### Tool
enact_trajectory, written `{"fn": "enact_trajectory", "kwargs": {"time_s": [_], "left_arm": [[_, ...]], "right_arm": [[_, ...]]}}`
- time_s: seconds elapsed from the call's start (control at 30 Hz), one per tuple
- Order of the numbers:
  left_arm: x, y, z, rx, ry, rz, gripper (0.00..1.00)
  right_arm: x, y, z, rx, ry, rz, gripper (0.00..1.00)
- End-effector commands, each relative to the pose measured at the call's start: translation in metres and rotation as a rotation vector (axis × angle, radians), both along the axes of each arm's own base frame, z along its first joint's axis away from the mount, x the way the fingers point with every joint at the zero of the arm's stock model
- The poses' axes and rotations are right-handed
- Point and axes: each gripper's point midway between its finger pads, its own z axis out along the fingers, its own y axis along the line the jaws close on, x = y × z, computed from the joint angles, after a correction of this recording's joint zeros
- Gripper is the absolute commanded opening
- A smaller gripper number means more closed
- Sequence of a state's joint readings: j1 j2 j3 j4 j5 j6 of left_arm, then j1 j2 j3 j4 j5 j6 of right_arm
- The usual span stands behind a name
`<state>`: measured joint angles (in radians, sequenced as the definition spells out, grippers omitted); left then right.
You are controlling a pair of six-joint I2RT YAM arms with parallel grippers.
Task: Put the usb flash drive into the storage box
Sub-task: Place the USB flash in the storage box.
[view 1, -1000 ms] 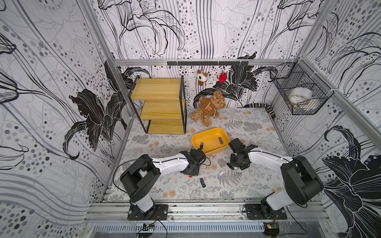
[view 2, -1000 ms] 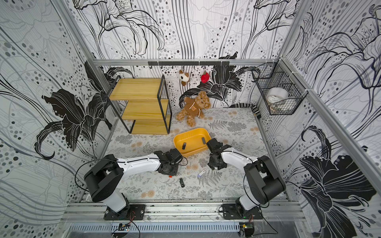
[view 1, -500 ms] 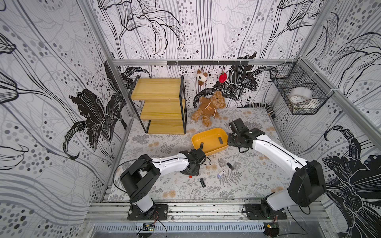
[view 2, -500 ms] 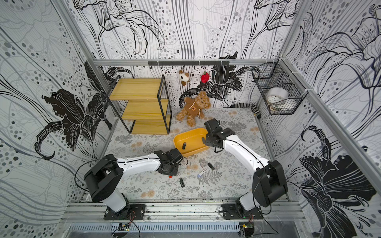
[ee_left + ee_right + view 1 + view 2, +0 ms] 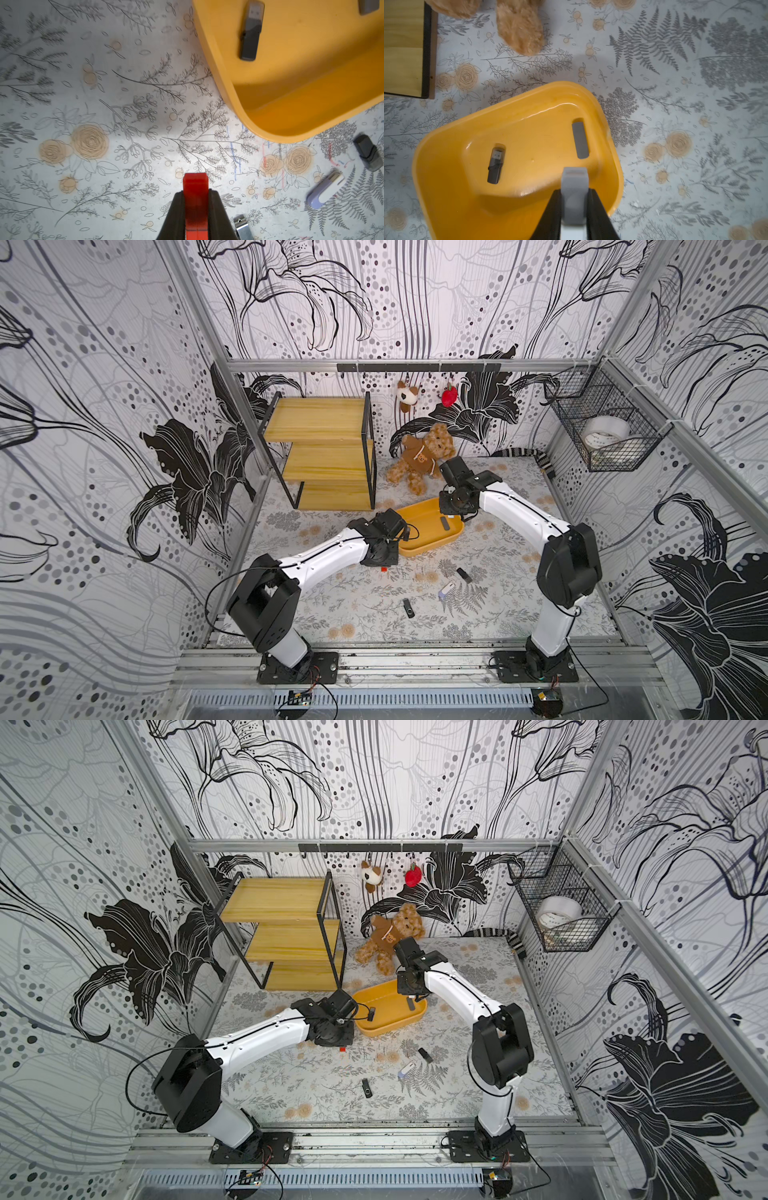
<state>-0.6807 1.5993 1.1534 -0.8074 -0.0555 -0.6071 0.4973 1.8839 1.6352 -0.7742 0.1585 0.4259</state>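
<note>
On the floral mat (image 5: pixel 374 614) lies the yellow storage box (image 5: pixel 428 524), two dark flash drives (image 5: pixel 496 164) inside. Over it the right gripper (image 5: pixel 574 192) is clamped on a grey usb flash drive (image 5: pixel 574 179). Beside the box the left gripper (image 5: pixel 195 194) pinches a red flash drive (image 5: pixel 195 185).

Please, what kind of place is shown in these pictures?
Probably a robot test cell, not a home: two white-and-black robot arms bolted to a metal rail, flower-printed panel walls in an aluminium frame, and props like a brown teddy bear.
</note>
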Motion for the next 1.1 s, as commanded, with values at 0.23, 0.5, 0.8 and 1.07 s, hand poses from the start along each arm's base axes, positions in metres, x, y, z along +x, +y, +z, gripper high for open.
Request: {"fn": "enact_trajectory", "kwargs": {"time_s": [0.23,0.5,0.8,1.07], "left_arm": [[0.042,0.021,0.045,-0.021,-0.109,0.037,0.0],[0.041,0.023,0.037,-0.02,-0.095,0.042,0.0],[0.042,0.023,0.039,-0.023,-0.099,0.035,0.0],[0.04,0.026,0.04,-0.014,-0.102,0.037,0.0]], "right_arm": [[0.021,0.03,-0.053,-0.017,0.119,0.106,0.0],[0.021,0.032,-0.086,-0.032,0.17,0.104,0.0],[0.024,0.028,-0.109,-0.071,0.197,0.096,0.0],[0.026,0.027,-0.121,-0.095,0.209,0.096,0.0]]}}
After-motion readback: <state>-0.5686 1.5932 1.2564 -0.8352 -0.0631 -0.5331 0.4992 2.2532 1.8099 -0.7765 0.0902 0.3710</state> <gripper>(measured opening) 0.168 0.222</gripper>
